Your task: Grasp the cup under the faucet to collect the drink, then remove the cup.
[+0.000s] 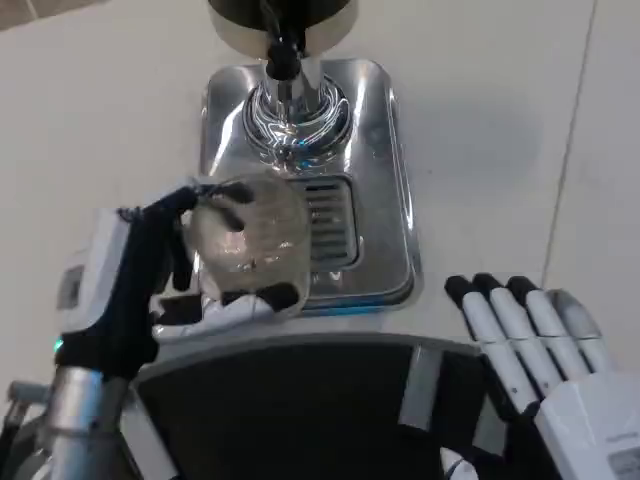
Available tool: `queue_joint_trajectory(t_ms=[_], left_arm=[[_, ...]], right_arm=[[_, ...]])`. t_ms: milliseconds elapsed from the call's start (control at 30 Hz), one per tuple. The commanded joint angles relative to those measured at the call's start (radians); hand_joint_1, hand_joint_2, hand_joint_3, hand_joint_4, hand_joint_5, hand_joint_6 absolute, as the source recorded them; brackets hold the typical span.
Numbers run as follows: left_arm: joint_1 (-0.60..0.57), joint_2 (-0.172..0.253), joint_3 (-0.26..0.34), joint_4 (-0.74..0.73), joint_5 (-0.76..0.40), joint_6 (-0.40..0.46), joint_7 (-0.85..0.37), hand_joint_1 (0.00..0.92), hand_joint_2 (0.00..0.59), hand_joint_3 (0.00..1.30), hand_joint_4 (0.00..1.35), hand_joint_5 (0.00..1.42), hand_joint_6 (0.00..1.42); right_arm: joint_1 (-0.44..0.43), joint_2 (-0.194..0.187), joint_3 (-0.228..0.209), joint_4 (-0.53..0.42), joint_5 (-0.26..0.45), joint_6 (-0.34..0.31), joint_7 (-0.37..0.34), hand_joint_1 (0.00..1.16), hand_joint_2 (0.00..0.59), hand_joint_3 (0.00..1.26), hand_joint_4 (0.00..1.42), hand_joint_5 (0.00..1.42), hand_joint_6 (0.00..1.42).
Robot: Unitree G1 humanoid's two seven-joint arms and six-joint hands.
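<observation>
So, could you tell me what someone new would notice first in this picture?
Probably the clear cup, held by the left hand at centre-left over the shiny metal drip tray. Next, the chrome faucet at the top centre, behind the cup. The right hand rests at the lower right with its fingers extended, holding nothing.

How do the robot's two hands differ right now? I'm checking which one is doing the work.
The left hand grips the clear cup, fingers wrapped around its side, while the right hand holds nothing. The left hand's fingers are curled; the right hand's lie straight and close together, pointing up the table. The left hand is at the front edge of the chrome drip tray; the right hand sits off to the tray's side. Both have white backs.
</observation>
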Motion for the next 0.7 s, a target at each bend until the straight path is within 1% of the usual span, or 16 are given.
queue_joint_trajectory(t_ms=[33,133,367,533,633,700], left_arm=[[-0.096,0.024,-0.064,0.114,0.056,0.017,0.112,0.760,0.010,1.12,1.18,1.28,1.42],[-0.178,0.028,-0.106,0.208,0.069,0.041,0.160,0.761,0.011,1.12,1.18,1.28,1.42],[-0.308,0.046,-0.178,0.369,0.075,0.077,0.245,0.762,0.011,1.12,1.18,1.28,1.42],[-0.403,0.053,-0.204,0.504,0.046,0.121,0.274,0.762,0.011,1.12,1.18,1.28,1.42],[-0.432,0.053,-0.211,0.543,0.027,0.123,0.271,0.762,0.011,1.12,1.18,1.28,1.42],[-0.443,0.056,-0.226,0.553,0.026,0.120,0.277,0.762,0.011,1.12,1.18,1.28,1.42]], right_arm=[[-0.009,0.009,0.015,0.000,-0.019,0.015,0.010,0.18,0.586,0.00,0.00,0.00,0.00],[-0.008,0.007,0.023,-0.005,-0.031,0.023,0.019,0.18,0.586,0.00,0.00,0.00,0.00],[0.019,0.011,0.028,-0.034,-0.038,0.039,0.032,0.19,0.586,0.00,0.00,0.00,0.00],[0.021,0.018,0.034,-0.042,-0.045,0.052,0.046,0.19,0.586,0.00,0.00,0.00,0.00],[0.010,0.023,0.034,-0.038,-0.047,0.061,0.052,0.19,0.586,0.00,0.00,0.00,0.00],[0.000,0.026,0.033,-0.032,-0.047,0.065,0.056,0.19,0.586,0.00,0.00,0.00,0.00]])
